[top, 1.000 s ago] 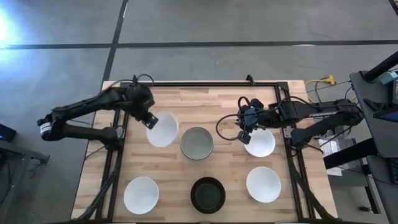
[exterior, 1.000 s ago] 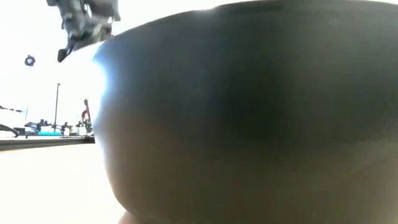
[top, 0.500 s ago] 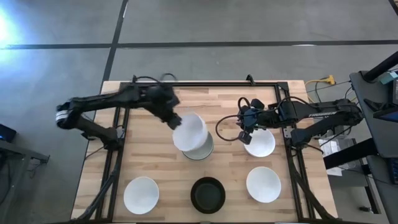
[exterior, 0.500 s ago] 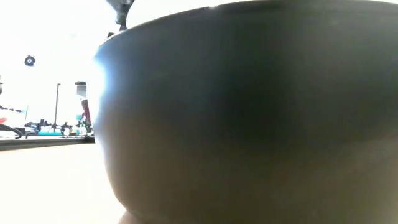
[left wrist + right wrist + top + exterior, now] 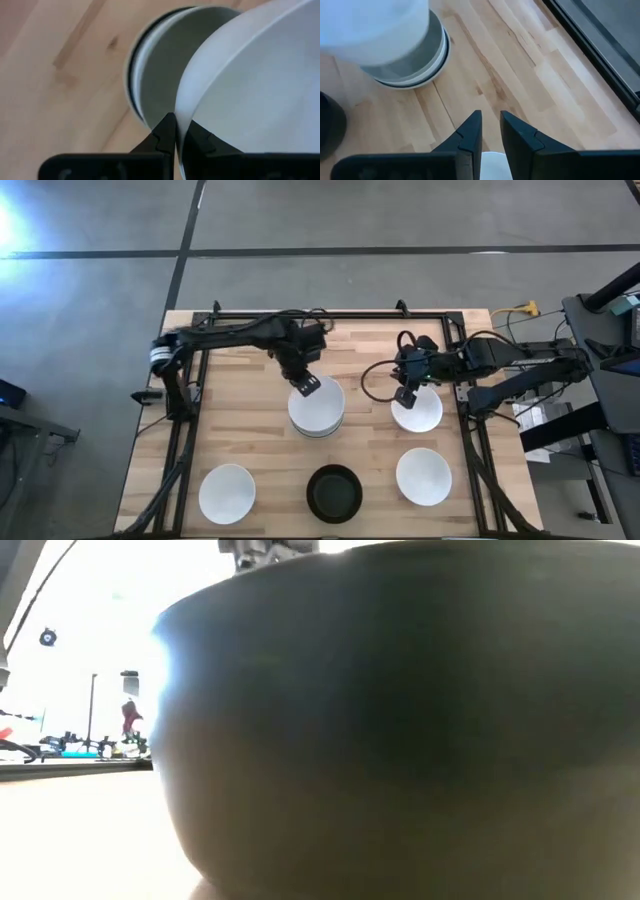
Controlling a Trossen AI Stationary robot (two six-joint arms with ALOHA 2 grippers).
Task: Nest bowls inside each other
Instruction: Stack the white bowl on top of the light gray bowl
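Since half a second ago your left arm has swung further across the table, and the white bowl it carries now sits squarely over the central stack rather than off to one side of it.

High view: your left gripper pinches the far rim of that white bowl at the table's middle. Your right gripper hangs at the far rim of a second white bowl towards the right edge. Near the front edge stand a third white bowl at the left, a black bowl in the middle and a fourth white bowl at the right, all well apart.

Low view: the black bowl stands right before the lens and blocks nearly everything; only a scrap of dark arm shows above its rim.

Left wrist view: the fingers are pressed together on the white bowl's rim, the bowl tilted over the stack's grey bowl.

Right wrist view: the fingers stand slightly apart, a white rim between them; you cannot tell whether they touch it. The stack lies beyond.
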